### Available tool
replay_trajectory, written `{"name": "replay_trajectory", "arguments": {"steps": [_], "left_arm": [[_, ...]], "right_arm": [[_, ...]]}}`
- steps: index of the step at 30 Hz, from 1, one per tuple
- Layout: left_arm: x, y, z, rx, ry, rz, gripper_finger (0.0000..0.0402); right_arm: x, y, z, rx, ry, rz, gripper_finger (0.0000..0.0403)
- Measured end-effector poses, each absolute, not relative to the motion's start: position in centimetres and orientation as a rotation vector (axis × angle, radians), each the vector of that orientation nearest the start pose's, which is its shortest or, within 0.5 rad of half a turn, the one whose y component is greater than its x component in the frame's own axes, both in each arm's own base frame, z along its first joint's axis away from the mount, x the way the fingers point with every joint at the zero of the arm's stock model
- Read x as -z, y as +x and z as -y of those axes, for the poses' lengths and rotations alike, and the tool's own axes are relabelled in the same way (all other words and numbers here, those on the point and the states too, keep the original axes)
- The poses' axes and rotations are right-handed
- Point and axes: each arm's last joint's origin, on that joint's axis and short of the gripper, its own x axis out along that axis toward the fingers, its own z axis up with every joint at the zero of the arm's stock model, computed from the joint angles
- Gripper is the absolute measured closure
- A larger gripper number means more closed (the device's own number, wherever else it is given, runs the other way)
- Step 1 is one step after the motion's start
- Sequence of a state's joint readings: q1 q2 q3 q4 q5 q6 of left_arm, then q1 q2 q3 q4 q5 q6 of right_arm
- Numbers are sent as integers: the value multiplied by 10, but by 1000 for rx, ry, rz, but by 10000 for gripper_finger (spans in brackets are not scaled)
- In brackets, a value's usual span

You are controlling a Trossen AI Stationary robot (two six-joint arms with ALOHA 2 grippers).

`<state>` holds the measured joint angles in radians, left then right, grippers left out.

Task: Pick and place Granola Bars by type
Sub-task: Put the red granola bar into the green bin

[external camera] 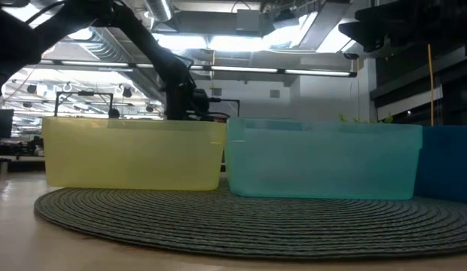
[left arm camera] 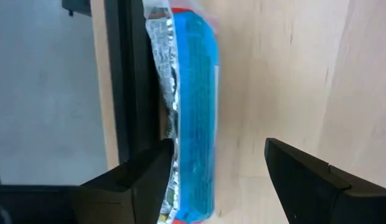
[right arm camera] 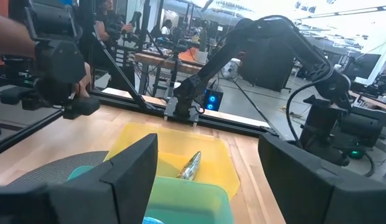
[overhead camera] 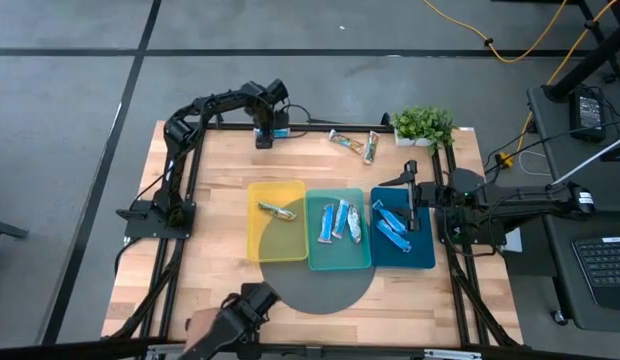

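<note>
You have nine granola bars in view from above. One silvery tan bar [overhead camera: 276,211] lies in the yellow tray [overhead camera: 258,240], long axis slanted across the tray floor. Three blue-and-white bars [overhead camera: 341,221] lie in the teal tray [overhead camera: 339,260], side by side, long axes running roughly from the tray's near edge to its far edge, slightly fanned. Two bright blue bars [overhead camera: 390,227] lie in the dark blue tray [overhead camera: 422,256], both slanted. Two more wrapped bars [overhead camera: 356,143] rest on bare wood beyond the teal tray, near the potted plant [overhead camera: 424,125]; one lies slanted, the other points almost straight toward the trays. The ninth, a bright blue bar [left arm camera: 194,112], lies beyond the yellow tray at the table's far edge, pressed lengthwise against the black frame rail [left arm camera: 131,81], long axis parallel to that rail.

Your left gripper [overhead camera: 263,136] stands over that bar with its jaws spread; one finger [left arm camera: 143,177] sits at the bar's crimped rail-side edge, the other stands clear on the wood. Nothing is gripped.

Your right gripper [overhead camera: 411,192] hovers over the dark blue tray, jaws spread and empty.

The three trays sit in a row, touching, the yellow and teal ones partly on a round woven mat [overhead camera: 320,290].
</note>
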<state>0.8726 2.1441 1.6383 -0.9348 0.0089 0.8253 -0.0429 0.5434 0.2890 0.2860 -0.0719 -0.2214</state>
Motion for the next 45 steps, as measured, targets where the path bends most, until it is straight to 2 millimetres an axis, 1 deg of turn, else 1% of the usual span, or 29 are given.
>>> {"name": "replay_trajectory", "arguments": {"steps": [4, 10, 13, 16, 23, 29, 35, 45], "left_arm": [[-158, 270, -322, -130, 56, -1477, 153], [-159, 271, -323, -142, 65, -1460, 153], [-159, 272, -323, -147, 71, -1451, 160], [-159, 273, -324, -153, 77, -1443, 180], [-159, 274, -325, -169, 75, -1434, 238], [-159, 276, -323, -153, 66, -1417, 281], [-159, 280, -320, -141, 74, -1416, 312], [-159, 283, -317, -115, 100, -1418, 352]], "right_arm": [[-240, 143, 4, -25, -223, 35, 123], [-240, 143, 4, -25, -223, 35, 123], [-240, 143, 4, -25, -223, 35, 123], [-240, 143, 4, -25, -223, 35, 123], [-240, 143, 4, -25, -223, 35, 123], [-240, 143, 4, -25, -228, 35, 123], [-238, 143, 4, -27, -243, 22, 123], [-238, 143, 4, -27, -245, 22, 123]]}}
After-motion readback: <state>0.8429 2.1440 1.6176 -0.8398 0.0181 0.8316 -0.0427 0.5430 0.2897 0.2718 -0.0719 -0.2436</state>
